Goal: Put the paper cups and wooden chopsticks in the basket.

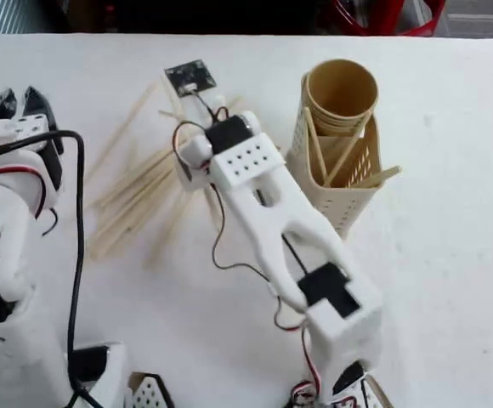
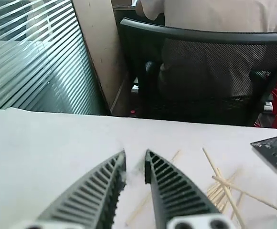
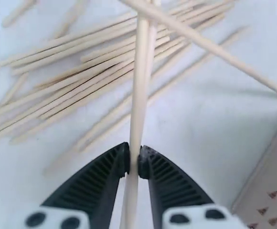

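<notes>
Your right jaws are pinched tight on one held chopstick (image 3: 139,95). It runs straight out from between the tips and crosses over the loose pile (image 3: 71,86) lying flat on the table (image 3: 200,129).

In the high view your right arm (image 1: 263,204) lies at centre. The pile fans out at 9 o'clock of its wrist. The basket (image 1: 348,200) is just beside it at 3 o'clock, with the stacked paper cups (image 1: 340,93) and a few upright chopsticks (image 1: 342,161) standing in it.

Your left jaws are parted by a narrow gap with nothing between them. Your left arm (image 1: 8,204) sits at the 9 o'clock edge, well apart from the basket.

The table's far edge runs along 12 o'clock, just past the cups and a small circuit board (image 1: 189,78). White tabletop stretches from 3 to 5 o'clock of the basket.
</notes>
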